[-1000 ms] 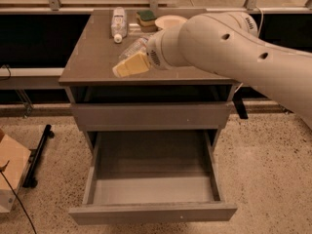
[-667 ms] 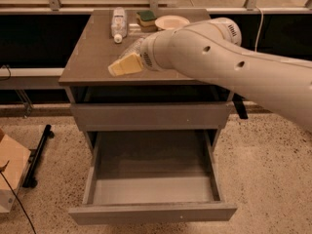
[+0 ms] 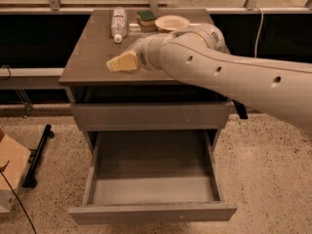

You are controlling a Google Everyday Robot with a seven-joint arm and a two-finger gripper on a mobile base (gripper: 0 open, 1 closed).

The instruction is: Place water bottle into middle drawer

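Note:
The water bottle (image 3: 118, 22), clear plastic with a white label, lies on its side at the back left of the cabinet top, cap end towards the front. My gripper (image 3: 122, 62), beige-tipped, hovers low over the top's front left area, a hand-width in front of the bottle and apart from it. It holds nothing that I can see. The middle drawer (image 3: 153, 212), wide and shallow grey metal, is pulled fully out below the top drawer, and its inside shows nothing. My arm hides the right part of the top.
A green-and-yellow sponge (image 3: 146, 18) and a pale plate (image 3: 171, 22) sit at the back of the brown top (image 3: 90, 57). A taller grey drawer front (image 3: 151, 116) above is shut. A cardboard box (image 3: 9, 172) and a black stand (image 3: 39, 152) are on the speckled floor at left.
My arm has swung left across the cabinet top, carrying the gripper a little left and closer to the bottle. The bottle and the drawer have not moved.

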